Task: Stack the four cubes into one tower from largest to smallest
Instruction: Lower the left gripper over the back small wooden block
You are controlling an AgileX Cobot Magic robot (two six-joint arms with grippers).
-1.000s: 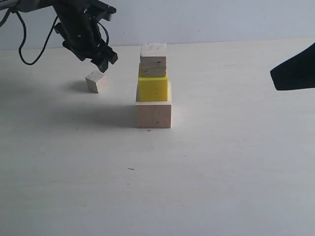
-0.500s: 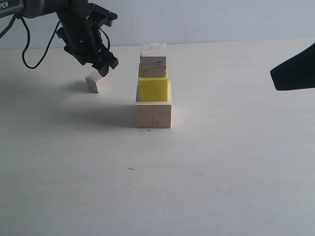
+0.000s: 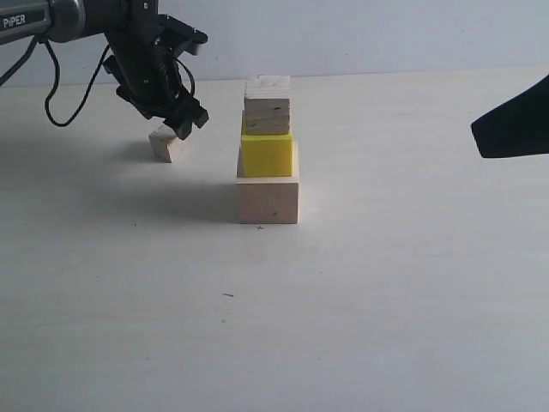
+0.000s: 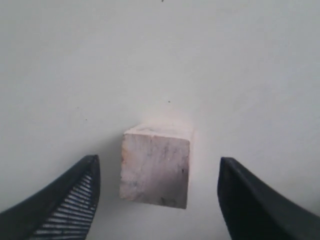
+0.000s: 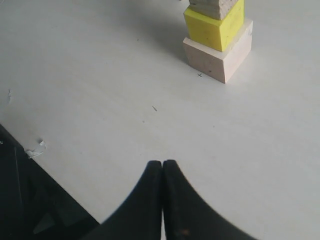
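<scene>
Pale wood fills the gap between the left fingers [image 4: 75, 200]: a tiny pale wooden cube [image 4: 156, 167] is framed there, lying flat on the white tabletop [image 4: 160, 60]. The two black fingers are spread wide, and bare tabletop is seen on each side between finger and cube, so nothing is gripped. In the exterior view the fingertips are seen poised just over the cube's top; whether it is brushed by them cannot be told from that angle.

Off to one side of the left fingers, apart from them, three cubes are stacked. A large pale pinkish cube [image 3: 268, 197] is set at the base, a bright yellow cube [image 3: 267, 153] is placed on it, and a grained light-wood cube [image 3: 267, 105] is laid on top, within the edges of the yellow one.

The right fingers [image 5: 152, 200] are pressed together with no gap and nothing held between them. They are held high over bare tabletop, and the stack is seen well ahead of them, far beyond their tips.
</scene>
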